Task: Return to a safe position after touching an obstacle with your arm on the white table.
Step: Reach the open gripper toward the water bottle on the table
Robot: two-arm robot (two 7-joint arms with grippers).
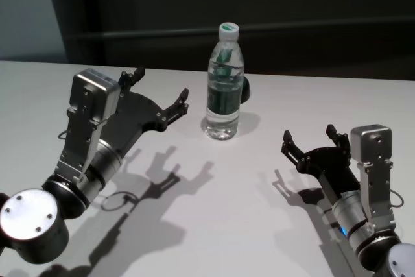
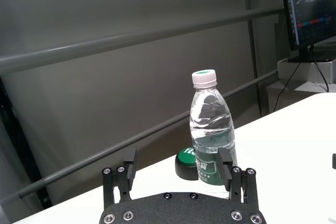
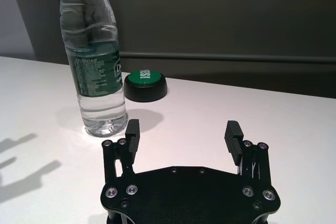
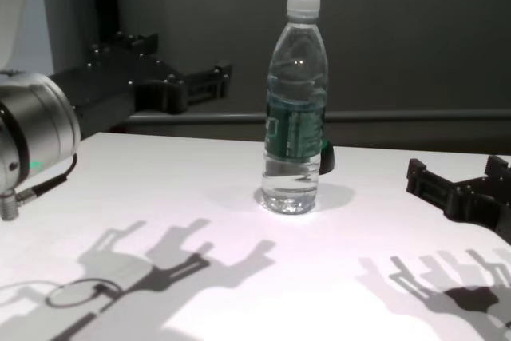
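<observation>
The obstacle, a clear water bottle (image 1: 224, 89) with a white cap and dark green label, stands upright toward the back middle of the white table (image 1: 214, 212). My left gripper (image 1: 161, 87) hovers above the table to the bottle's left, open and holding nothing, with a small gap to the bottle. The left wrist view shows the bottle (image 2: 211, 129) just beyond one finger. My right gripper (image 1: 308, 134) is low at the right front, open and well apart from the bottle (image 3: 94, 61). In the chest view the bottle (image 4: 295, 117) stands between both grippers.
A small dark puck with a green top (image 3: 145, 85) lies on the table just behind the bottle. The table's far edge meets a dark wall with a horizontal rail (image 1: 311, 27). A monitor (image 2: 310, 3) stands off to one side.
</observation>
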